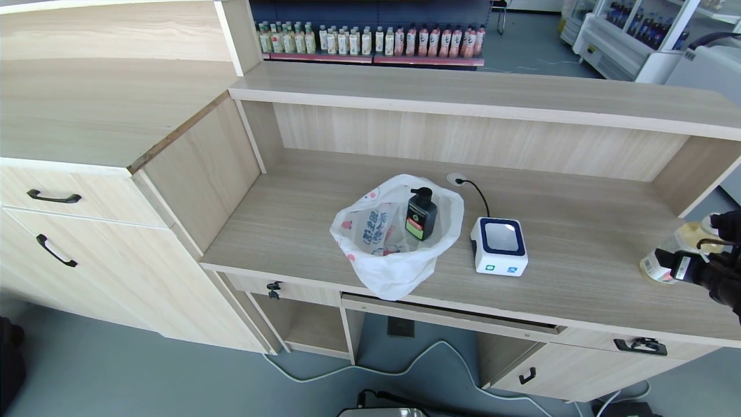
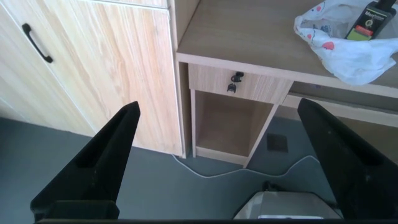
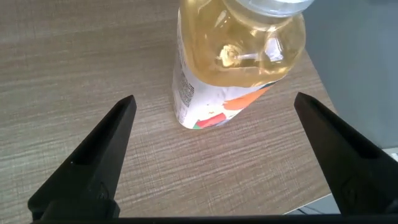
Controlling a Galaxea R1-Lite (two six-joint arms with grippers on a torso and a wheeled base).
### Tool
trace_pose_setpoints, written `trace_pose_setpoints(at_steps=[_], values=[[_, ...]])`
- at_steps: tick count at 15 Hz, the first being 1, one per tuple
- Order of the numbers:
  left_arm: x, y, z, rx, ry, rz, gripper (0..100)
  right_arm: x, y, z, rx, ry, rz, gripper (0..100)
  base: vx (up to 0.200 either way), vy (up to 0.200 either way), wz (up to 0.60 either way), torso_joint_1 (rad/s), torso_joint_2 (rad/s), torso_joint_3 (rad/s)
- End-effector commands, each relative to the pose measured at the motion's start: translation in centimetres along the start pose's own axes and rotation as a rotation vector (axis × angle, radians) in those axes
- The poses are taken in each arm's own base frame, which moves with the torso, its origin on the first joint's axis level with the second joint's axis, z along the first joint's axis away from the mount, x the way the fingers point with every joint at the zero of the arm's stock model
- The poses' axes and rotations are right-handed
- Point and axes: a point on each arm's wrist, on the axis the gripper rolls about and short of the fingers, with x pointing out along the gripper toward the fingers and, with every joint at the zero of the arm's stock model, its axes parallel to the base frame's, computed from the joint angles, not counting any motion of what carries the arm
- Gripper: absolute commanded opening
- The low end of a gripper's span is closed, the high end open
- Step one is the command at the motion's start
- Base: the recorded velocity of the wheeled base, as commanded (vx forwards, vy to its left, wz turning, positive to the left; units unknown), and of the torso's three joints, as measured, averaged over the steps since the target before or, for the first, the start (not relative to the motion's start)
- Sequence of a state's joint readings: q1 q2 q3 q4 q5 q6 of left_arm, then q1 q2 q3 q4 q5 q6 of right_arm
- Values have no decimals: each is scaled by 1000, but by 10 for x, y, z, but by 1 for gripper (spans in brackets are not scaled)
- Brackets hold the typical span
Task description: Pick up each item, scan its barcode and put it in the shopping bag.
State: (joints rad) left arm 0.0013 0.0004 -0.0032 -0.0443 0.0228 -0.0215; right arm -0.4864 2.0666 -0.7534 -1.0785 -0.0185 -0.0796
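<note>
A clear bottle of yellow drink (image 1: 674, 250) stands upright at the counter's far right edge, and in the right wrist view the bottle (image 3: 233, 68) sits just ahead of my open right gripper (image 3: 217, 165), apart from both fingers. The right gripper (image 1: 703, 266) hovers beside it. A white shopping bag (image 1: 396, 231) lies open at mid-counter with a black pump bottle (image 1: 421, 215) inside. The white barcode scanner (image 1: 499, 245) sits right of the bag. My left gripper (image 2: 217, 162) hangs open and empty above counter level, facing the cabinet; the bag (image 2: 348, 43) shows at the upper right of its view.
The wooden counter (image 1: 579, 231) has a raised shelf behind and a tall side panel at left. A black cable (image 1: 477, 194) runs from the scanner to a grommet. Drawers with black handles (image 1: 639, 346) sit under the counter. A white cord lies on the floor.
</note>
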Motion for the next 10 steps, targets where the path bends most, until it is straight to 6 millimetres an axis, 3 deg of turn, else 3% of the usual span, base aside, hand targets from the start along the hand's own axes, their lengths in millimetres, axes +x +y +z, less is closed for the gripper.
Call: trace_pose_setpoints(at_steps=[1,10], values=[[0,0,0,-2,-1,0,100,5,3,-4,-2,7,8,100,0,0,0,0,0,0],[0,0,0,0,-1,0,100,18,14,-7,-48,-1,35,100,0,0,0,0,0,0]])
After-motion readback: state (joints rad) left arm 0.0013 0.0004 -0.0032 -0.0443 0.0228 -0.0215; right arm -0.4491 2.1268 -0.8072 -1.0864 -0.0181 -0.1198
